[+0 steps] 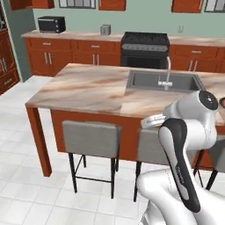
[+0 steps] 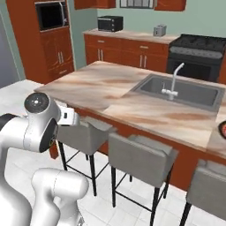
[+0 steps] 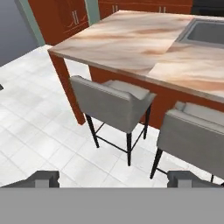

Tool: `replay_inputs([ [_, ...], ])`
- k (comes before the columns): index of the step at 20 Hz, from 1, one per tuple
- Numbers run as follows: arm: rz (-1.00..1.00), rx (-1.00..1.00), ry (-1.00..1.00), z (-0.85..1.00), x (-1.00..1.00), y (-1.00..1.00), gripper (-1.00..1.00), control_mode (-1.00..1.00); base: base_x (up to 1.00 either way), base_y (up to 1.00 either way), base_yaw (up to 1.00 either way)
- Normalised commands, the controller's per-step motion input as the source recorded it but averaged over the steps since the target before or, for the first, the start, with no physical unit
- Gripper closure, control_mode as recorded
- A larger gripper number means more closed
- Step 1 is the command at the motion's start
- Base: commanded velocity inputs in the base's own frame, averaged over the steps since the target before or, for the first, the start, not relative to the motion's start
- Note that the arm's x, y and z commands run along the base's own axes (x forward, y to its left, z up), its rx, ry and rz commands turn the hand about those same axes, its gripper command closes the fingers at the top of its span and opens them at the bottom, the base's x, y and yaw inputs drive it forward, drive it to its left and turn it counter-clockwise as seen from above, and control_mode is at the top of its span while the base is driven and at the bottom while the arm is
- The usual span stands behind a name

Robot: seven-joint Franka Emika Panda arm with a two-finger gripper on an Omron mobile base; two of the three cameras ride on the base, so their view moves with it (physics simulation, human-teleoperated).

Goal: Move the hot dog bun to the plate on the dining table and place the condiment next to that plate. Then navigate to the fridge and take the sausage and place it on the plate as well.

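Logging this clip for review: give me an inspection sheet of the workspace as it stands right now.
Surface: dining table, marbled top bare on this side, inset sink with white tap.
Job's things: only a sliver of the plate at the right edge; bun, condiment, sausage nothing seen.
Clutter: nothing seen.
Grippers: gripper open, holding nothing, over the floor before the stools.
Cables: nothing seen.
Surroundings: stove, microwave, toaster, red-brown cabinets.

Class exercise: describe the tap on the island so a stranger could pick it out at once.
Find the long marbled dining table with grey stools along its near side. A grey sink is set into its top; the thin white tap rises from the sink's near edge, the only upright thing there.
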Motion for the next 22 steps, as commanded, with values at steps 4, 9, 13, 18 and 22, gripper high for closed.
replay_inputs([
  [4, 0.0, 0.0, 0.0, 0.0, 0.0, 0.0, -1.0, 1.0, 0.0, 0.89, 0.47],
  [9, 0.0, 0.0, 0.0, 0.0, 0.0, 0.0, -1.0, 1.0, 0.0, 0.9, 0.45],
  [13, 0.0, 0.0, 0.0, 0.0, 0.0, 0.0, -1.0, 1.0, 0.0, 0.87, 0.45],
  [18, 0.0, 0.0, 0.0, 0.0, 0.0, 0.0, -1.0, 1.0, 0.03, 0.86, 0.46],
  [22, 0.0, 0.0, 0.0, 0.0, 0.0, 0.0, -1.0, 1.0, 0.5, 0.57, 0.41],
])
